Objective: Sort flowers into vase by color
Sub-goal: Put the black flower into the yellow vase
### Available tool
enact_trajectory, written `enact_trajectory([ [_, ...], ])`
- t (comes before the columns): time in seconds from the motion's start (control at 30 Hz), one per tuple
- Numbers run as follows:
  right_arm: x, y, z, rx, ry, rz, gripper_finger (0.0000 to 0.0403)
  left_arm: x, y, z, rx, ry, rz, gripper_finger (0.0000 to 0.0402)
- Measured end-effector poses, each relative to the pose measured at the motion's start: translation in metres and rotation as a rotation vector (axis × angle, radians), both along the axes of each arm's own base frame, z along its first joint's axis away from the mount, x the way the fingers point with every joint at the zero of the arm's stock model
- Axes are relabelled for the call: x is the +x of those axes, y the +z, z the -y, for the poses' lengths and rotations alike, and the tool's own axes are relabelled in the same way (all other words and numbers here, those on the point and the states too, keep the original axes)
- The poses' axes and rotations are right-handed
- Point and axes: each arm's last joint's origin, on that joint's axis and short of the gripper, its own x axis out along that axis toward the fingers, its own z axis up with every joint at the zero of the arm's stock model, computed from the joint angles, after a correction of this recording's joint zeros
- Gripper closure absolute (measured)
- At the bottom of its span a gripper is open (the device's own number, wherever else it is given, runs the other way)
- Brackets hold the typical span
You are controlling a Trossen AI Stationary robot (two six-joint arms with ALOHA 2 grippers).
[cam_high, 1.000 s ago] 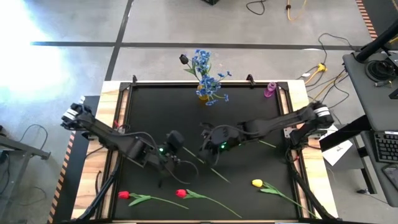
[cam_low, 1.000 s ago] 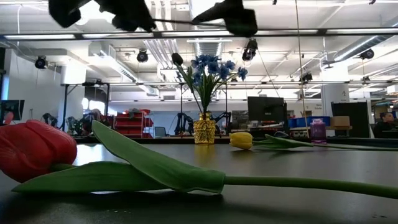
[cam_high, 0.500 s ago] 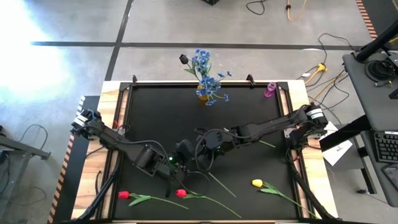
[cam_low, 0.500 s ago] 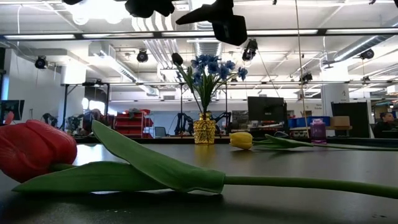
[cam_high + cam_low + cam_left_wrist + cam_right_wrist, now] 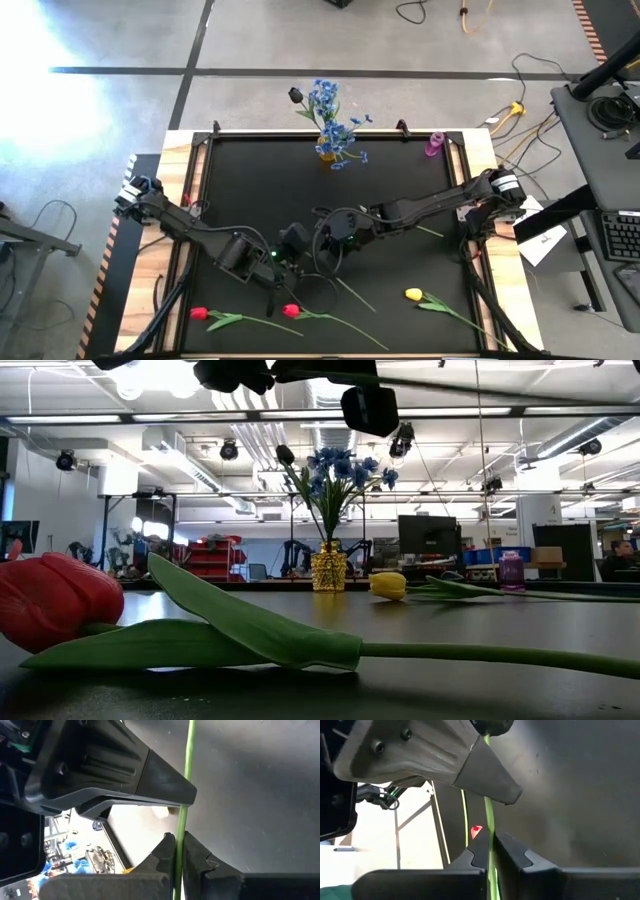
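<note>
Above the middle of the table, my left gripper [image 5: 296, 243] and my right gripper [image 5: 325, 243] face each other, both shut on one flower's green stem [image 5: 352, 290]. The stem runs on toward the near right; its black head shows by the grippers. On the table near the front edge lie two red tulips [image 5: 199, 313] [image 5: 291, 311] and a yellow tulip [image 5: 413, 294]. A gold vase [image 5: 327, 152] at the far edge holds blue sprays [image 5: 345, 465] and a black-headed tulip [image 5: 296, 95]. My left gripper pinches the green stem [image 5: 178, 851] between its two fingers, coming from the table's left side. The stem is lifted clear of the table. My right gripper pinches the same stem [image 5: 490, 840] between its two fingers, coming from the table's right side, close beside the left gripper.
A small pink object [image 5: 434, 143] stands at the far right corner of the black mat. A loose green stem [image 5: 430, 232] lies under my right arm. A raised frame [image 5: 190, 190] borders the mat.
My left gripper has carried the stem toward the near edge and somewhat right. My right gripper has followed toward the left and near, and its open fingers have shut on the stem beside the left gripper. The stem has stayed off the table.
</note>
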Motion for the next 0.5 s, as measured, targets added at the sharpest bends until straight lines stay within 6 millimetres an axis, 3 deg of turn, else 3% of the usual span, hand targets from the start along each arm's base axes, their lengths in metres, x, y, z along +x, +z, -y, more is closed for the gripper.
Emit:
enact_trajectory([
  [0.23,0.000,0.000,0.001,-0.005,-0.001,0.004,0.0390,-0.004,0.006,-0.002,-0.055,0.053,0.037,0.0390],
  [0.5,0.000,0.006,0.015,-0.053,-0.069,0.026,0.0391,-0.030,0.034,-0.017,-0.170,0.169,0.112,0.0304],
])
